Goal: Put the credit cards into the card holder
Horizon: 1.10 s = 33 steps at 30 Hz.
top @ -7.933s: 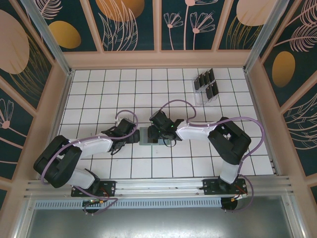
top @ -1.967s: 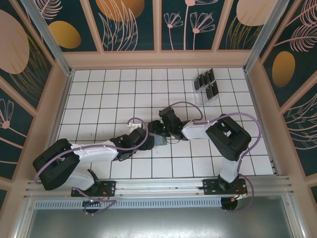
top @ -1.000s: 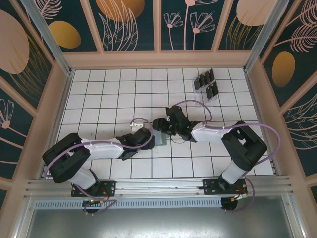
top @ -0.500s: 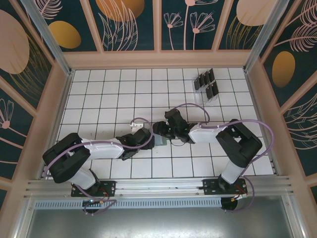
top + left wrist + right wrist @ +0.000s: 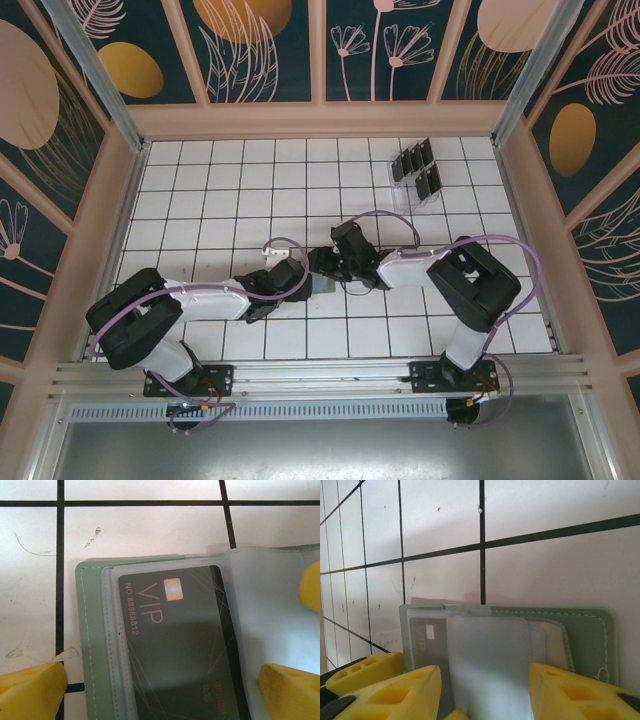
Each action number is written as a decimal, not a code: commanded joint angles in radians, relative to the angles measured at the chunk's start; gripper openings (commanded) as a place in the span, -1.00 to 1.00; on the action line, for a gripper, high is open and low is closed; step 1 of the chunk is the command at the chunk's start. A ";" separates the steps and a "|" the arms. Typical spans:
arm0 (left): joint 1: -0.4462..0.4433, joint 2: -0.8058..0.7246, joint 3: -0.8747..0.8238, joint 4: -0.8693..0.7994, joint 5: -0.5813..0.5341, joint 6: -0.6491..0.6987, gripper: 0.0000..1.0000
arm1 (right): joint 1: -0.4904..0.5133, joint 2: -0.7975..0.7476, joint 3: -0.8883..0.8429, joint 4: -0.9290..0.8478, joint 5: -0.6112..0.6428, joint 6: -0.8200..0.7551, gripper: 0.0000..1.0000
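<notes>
We see left gripper (image 5: 160, 682) spread wide and right gripper (image 5: 484, 692) half open astride the card holder (image 5: 92, 645), credit card (image 5: 175, 650) sleeved, free tiles (image 5: 220, 180) toward eleven o'clock

Two arms are counted from above, the left arm (image 5: 200, 298) and the right arm (image 5: 410, 268); one end effector is carried by each, the left end effector (image 5: 303, 285) and the right end effector (image 5: 323, 268), two in all; one card holder (image 5: 95, 645) is seen on the tabletop (image 5: 200, 180); one credit card (image 5: 180, 650), marked VIP, is counted inside it; at least two clear pockets (image 5: 270, 620) are made out in the left wrist view; three yellow fingertips (image 5: 30, 692) are counted there; one clear rack (image 5: 405, 200) is seen; about five dark cards (image 5: 411, 160) are held in it, though an exact count cannot be taken.
</notes>
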 commanded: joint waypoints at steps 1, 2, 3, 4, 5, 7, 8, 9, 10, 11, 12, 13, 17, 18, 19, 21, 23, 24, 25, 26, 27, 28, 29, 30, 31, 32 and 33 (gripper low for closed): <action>-0.001 0.018 -0.023 -0.004 0.001 -0.015 0.97 | 0.015 0.032 0.016 0.001 -0.027 0.004 -0.01; -0.002 0.018 -0.022 -0.004 0.000 -0.014 0.97 | 0.016 0.033 0.023 0.000 -0.032 0.003 -0.02; -0.001 0.017 -0.024 -0.004 0.000 -0.014 0.97 | 0.017 0.033 0.026 -0.001 -0.035 0.002 -0.02; -0.002 0.015 -0.025 -0.004 -0.001 -0.013 0.97 | 0.019 0.034 0.029 0.001 -0.039 0.002 -0.02; -0.002 0.015 -0.024 -0.003 0.000 -0.013 0.97 | 0.020 0.034 0.031 0.002 -0.043 0.002 -0.02; -0.002 0.013 -0.026 -0.002 0.000 -0.013 0.97 | 0.023 0.031 0.034 0.008 -0.049 0.003 -0.02; -0.001 0.012 -0.027 -0.001 0.000 -0.015 0.97 | 0.025 0.031 0.035 0.012 -0.053 0.007 -0.02; -0.002 0.011 -0.029 0.001 -0.001 -0.014 0.97 | 0.025 0.031 0.037 0.015 -0.057 0.008 -0.02; -0.001 0.009 -0.030 0.001 0.000 -0.015 0.97 | 0.025 0.032 0.037 0.017 -0.058 0.008 -0.02; -0.002 0.008 -0.031 0.001 -0.002 -0.016 0.97 | 0.025 0.033 0.039 0.018 -0.060 0.010 -0.02; -0.002 0.005 -0.033 0.001 -0.004 -0.016 0.97 | 0.025 0.033 0.040 0.014 -0.058 0.008 -0.02; -0.002 0.003 -0.035 -0.001 -0.006 -0.018 0.97 | 0.025 0.037 0.040 0.012 -0.055 0.008 -0.02; -0.002 -0.013 -0.037 -0.040 -0.045 -0.031 0.97 | 0.022 0.047 0.034 -0.001 -0.039 0.011 -0.03; -0.002 -0.015 -0.038 -0.055 -0.056 -0.035 0.97 | 0.023 0.048 0.030 -0.003 -0.033 0.013 -0.03; -0.001 -0.016 -0.038 -0.066 -0.065 -0.037 0.97 | 0.021 0.048 0.025 -0.004 -0.030 0.016 -0.02; -0.002 -0.008 -0.034 -0.088 -0.077 -0.037 0.97 | 0.020 0.044 0.017 -0.002 -0.023 0.019 -0.02; -0.001 -0.002 -0.035 -0.104 -0.085 -0.041 0.97 | 0.019 0.035 0.007 -0.004 -0.015 0.022 -0.02; -0.001 0.001 -0.038 -0.109 -0.089 -0.045 0.97 | 0.018 0.032 0.004 -0.005 -0.011 0.022 -0.01; -0.002 -0.002 -0.041 -0.113 -0.092 -0.047 0.97 | 0.017 0.028 -0.001 -0.007 -0.008 0.022 0.00; -0.001 -0.002 -0.045 -0.116 -0.095 -0.051 0.97 | 0.017 0.026 -0.003 -0.006 -0.008 0.022 0.00; -0.001 -0.005 -0.049 -0.121 -0.098 -0.056 0.97 | 0.016 0.023 -0.006 -0.009 -0.006 0.022 0.00; -0.002 -0.009 -0.054 -0.122 -0.100 -0.059 0.97 | 0.016 0.022 -0.008 -0.011 -0.006 0.021 0.00; -0.002 -0.013 -0.061 -0.124 -0.100 -0.063 0.97 | 0.014 0.022 -0.007 -0.014 -0.006 0.019 0.00; -0.001 -0.019 -0.068 -0.124 -0.101 -0.066 0.97 | 0.014 0.020 -0.009 -0.016 -0.006 0.019 0.00; -0.001 -0.023 -0.071 -0.123 -0.103 -0.068 0.97 | 0.013 0.021 -0.009 -0.016 -0.006 0.020 0.00; -0.001 -0.029 -0.076 -0.116 -0.099 -0.068 0.97 | 0.012 0.022 -0.009 -0.014 -0.008 0.018 0.00; -0.001 -0.033 -0.079 -0.109 -0.096 -0.066 0.97 | 0.012 0.023 -0.008 -0.014 -0.009 0.018 0.00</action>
